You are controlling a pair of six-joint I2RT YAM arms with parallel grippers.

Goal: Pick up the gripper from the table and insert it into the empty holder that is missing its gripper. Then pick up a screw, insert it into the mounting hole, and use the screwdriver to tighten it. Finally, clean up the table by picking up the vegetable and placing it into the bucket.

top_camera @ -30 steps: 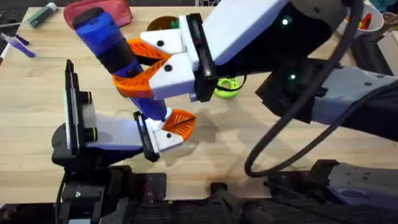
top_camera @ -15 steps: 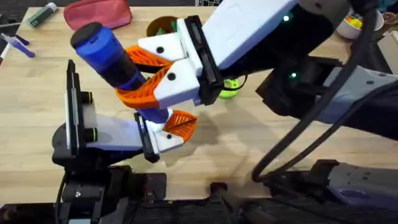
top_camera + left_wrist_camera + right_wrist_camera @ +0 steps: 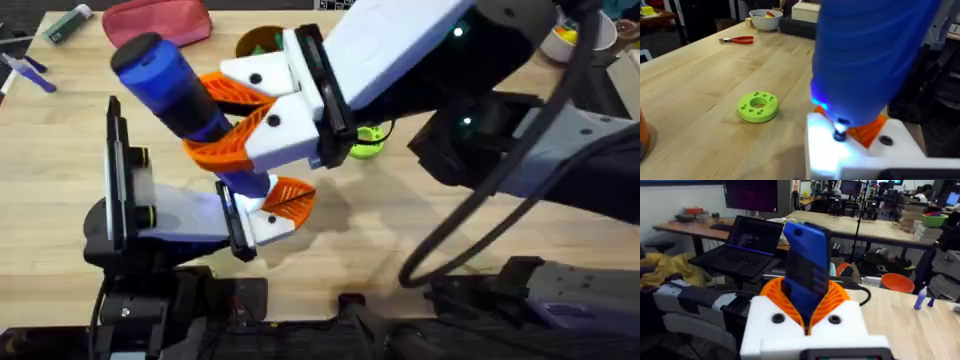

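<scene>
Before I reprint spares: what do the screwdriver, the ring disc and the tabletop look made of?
Screwdriver: likely smooth blue plastic body with soft sheen; tip looks metal. Ring disc: matte bright green plastic, possibly printed. Tabletop: light wood with visible grain and plank seams, satin finish.

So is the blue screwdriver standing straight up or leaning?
Leaning. The screwdriver slants in the right gripper, its tip down at the holder.

A wooden table [image 3: 60,170] is carrying a green ring-shaped disc [image 3: 758,106], with red-handled pliers [image 3: 736,39] lying beyond the disc.
</scene>
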